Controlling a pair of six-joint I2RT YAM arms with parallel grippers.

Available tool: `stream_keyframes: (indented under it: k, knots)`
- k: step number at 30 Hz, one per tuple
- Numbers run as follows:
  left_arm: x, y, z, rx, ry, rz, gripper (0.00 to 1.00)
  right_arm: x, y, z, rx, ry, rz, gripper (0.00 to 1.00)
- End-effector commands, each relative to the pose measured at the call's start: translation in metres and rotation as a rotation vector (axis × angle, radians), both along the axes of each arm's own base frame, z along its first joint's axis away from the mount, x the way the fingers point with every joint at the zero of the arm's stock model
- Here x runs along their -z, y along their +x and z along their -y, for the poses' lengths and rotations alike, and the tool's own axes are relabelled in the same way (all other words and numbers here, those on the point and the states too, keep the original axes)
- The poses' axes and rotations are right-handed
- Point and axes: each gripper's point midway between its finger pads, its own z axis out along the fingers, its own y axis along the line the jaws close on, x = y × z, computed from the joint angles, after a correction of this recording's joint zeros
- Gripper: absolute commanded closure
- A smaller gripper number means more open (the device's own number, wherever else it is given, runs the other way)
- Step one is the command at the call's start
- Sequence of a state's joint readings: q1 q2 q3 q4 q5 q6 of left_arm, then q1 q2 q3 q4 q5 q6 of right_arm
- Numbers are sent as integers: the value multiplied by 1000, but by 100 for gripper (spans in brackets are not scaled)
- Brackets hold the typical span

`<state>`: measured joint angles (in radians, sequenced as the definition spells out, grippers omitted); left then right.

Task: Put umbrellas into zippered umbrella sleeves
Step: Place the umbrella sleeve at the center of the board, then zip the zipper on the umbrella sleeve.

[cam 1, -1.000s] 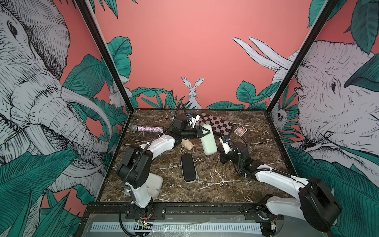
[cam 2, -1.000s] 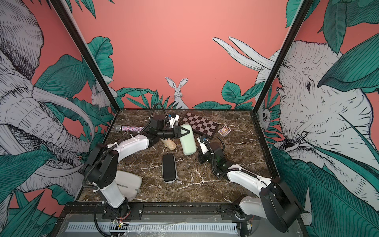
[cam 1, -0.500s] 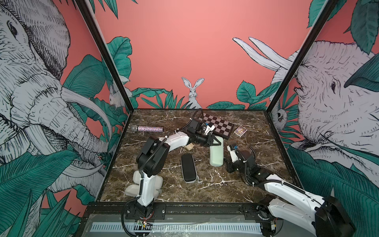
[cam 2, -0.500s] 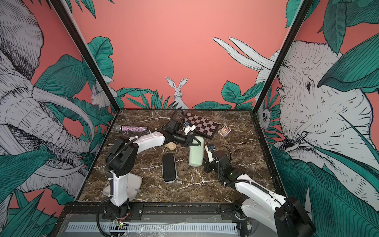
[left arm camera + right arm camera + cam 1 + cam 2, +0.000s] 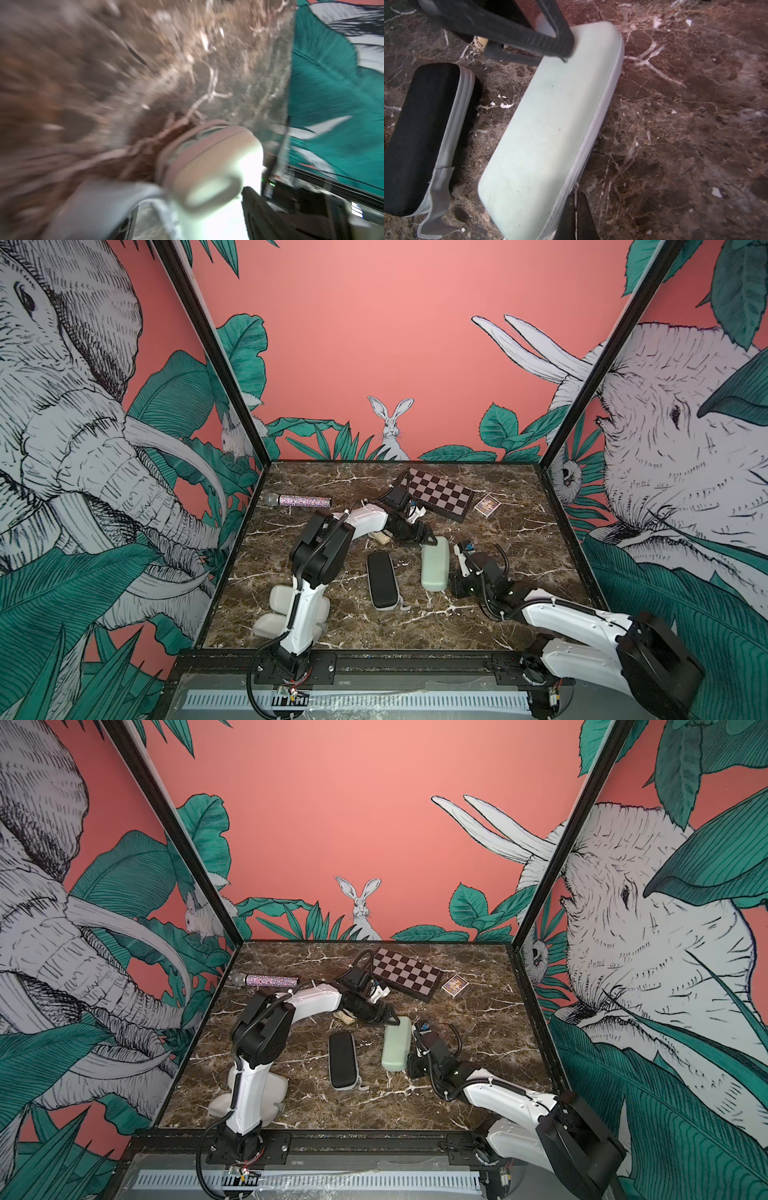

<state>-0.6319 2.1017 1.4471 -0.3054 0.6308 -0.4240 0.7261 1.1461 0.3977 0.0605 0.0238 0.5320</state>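
Pale mint hard shell: the mint sleeve (image 5: 434, 565) lies flat and closed on the marble table (image 5: 523, 531), just toward 3 o'clock from centre, with its long axis running 12 to 6 in both top views. At its 9 o'clock, apart from it, lies the black sleeve (image 5: 382, 585), also closed. The beige sleeve (image 5: 278, 612) appears open at 7 o'clock, partly hidden by the left arm's base. A tan roll (image 5: 380, 537), probably an umbrella, shows only as a scrap at the mint sleeve's 10 o'clock.

I read the left gripper (image 5: 424, 539) as poised at the sleeve's 12 o'clock end with its fingers spread to either side. I cannot confirm contact, because the left wrist view is smeared. The right gripper (image 5: 576, 209) stands at the 5 o'clock corner, fingers pressed together against the grey zip band (image 5: 593, 124). Whether a pull tab is pinched there I cannot tell.

Handling, as I judge it: the shell is stiff and light, and its smooth face would slide on the marble under a sideways push. I would pin it across the narrow width near one end and work the zip from the opposite corner. Whether an umbrella is inside cannot be seen.
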Motion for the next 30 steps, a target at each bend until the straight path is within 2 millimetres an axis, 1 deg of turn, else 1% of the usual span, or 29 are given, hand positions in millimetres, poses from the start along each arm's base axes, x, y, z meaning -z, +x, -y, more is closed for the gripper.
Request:
stream_keyframes:
  k: [1,2,4,5,7,8,9,11,14,15,17,18,20,23,26,28,30]
  knots:
    - [-52,26,-19,-73,30,368,17,-19,12,-12,50,100,36,100]
    - [-57,25,-22,-82,25,424,15,-20,12,-15,54,116,31,100]
    - [-75,19,-29,-107,12,499,14,-20,11,-24,54,144,5,100]
    - [-81,12,-29,-100,3,508,14,-20,10,-29,51,156,-9,100]
    - [-86,-7,-28,-64,-2,508,14,-21,8,-39,45,184,-32,100]
    - [-86,-26,-22,-20,0,511,14,-21,7,-45,43,204,-45,100]
    - [-82,-38,-22,8,12,511,9,-21,7,-49,42,218,-55,100]
    - [-74,-61,-27,55,53,508,8,-23,7,-60,36,257,-73,100]
    - [-59,-80,-45,49,99,473,8,-22,7,-70,37,306,-98,100]
    - [-55,-85,-49,45,104,461,4,-21,7,-70,49,317,-102,100]
    - [-49,-95,-51,43,100,463,3,-18,9,-70,67,328,-105,100]
    - [-47,-100,-49,53,99,474,0,-17,9,-69,74,329,-106,100]
    - [-40,-105,-46,87,123,510,1,-18,10,-71,73,342,-107,100]
    - [-28,-100,-46,106,182,536,1,-17,9,-73,64,340,-114,100]
    - [-22,-96,-43,111,203,532,1,-16,7,-70,65,328,-114,100]
    - [-16,-96,-40,125,217,508,3,-17,7,-66,74,318,-106,100]
    - [-9,-95,-37,137,237,481,8,-18,8,-63,77,309,-96,100]
